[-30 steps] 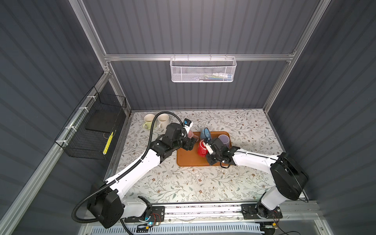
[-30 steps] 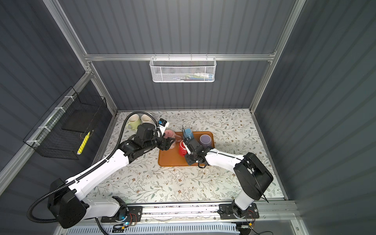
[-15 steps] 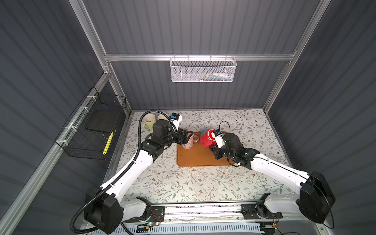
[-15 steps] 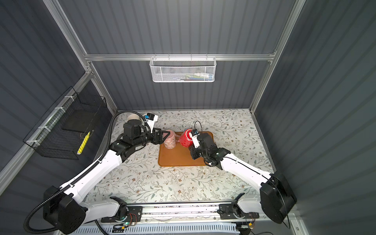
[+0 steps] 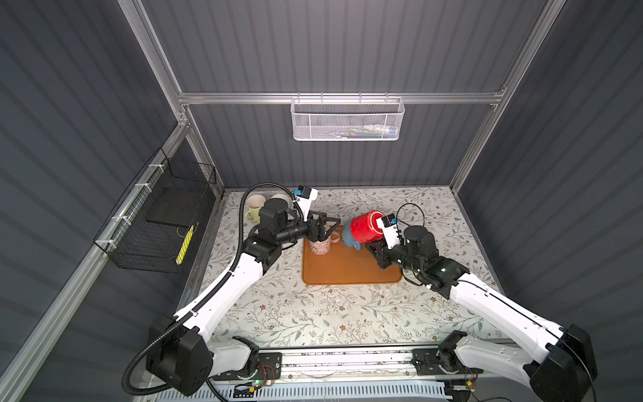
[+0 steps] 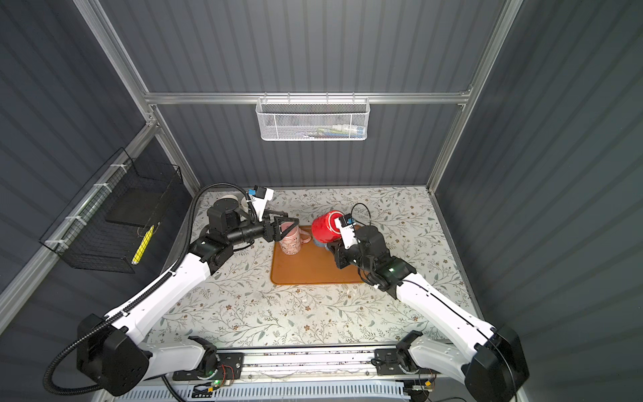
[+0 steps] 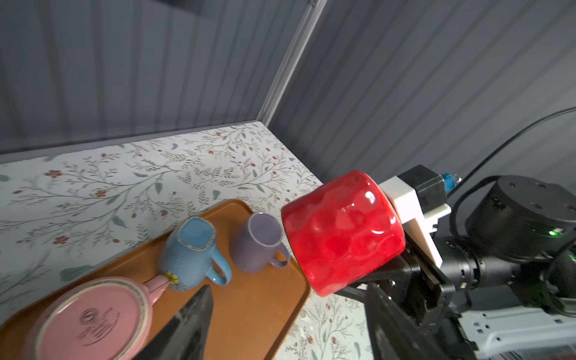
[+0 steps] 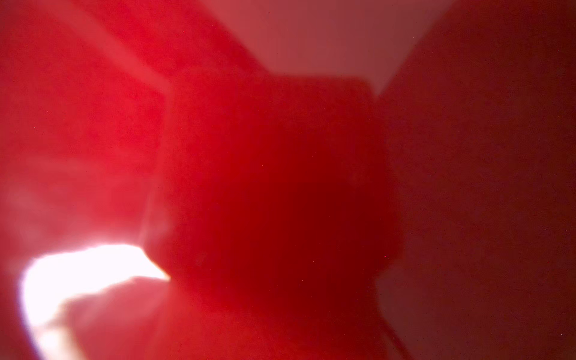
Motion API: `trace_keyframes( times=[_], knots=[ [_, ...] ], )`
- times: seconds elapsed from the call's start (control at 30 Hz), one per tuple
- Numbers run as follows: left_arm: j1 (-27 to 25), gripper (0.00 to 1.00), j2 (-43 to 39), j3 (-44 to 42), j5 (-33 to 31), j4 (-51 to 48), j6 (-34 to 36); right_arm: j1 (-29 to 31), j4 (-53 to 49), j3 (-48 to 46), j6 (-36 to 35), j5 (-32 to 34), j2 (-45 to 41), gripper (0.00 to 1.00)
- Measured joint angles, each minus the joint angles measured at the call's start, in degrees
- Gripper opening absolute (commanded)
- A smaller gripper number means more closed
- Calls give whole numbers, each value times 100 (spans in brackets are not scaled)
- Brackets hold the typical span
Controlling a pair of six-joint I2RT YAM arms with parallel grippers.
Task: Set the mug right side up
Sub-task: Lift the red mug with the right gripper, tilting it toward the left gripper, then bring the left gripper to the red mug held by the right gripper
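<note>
Both top views looked down from high on the whole table, the left wrist camera skimmed its tray closely, and the right sat blurred against the red mug.

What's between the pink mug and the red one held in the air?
A blue mug and a purple mug, both upside down on the orange tray, clearest in the left wrist view. The purple one stands nearest the red mug.
</note>
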Motion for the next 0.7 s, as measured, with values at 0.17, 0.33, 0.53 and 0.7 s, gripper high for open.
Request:
trace_keyframes(
  times=[0.17, 0.33, 0.53, 0.7],
  knots=[
    [0, 76, 142, -13, 586, 573, -321, -120, 4, 13, 98, -186, -286, 1],
    [0, 76, 369, -42, 1252, 1401, -758, -136, 94, 28, 264, -343, -295, 1],
    [-2, 75, 697, -164, 1744, 2013, -1143, -136, 448, 24, 479, -498, -295, 1],
    [-35, 74, 855, -170, 1991, 2315, -1309, -164, 612, -4, 498, -603, -295, 1]
  ],
)
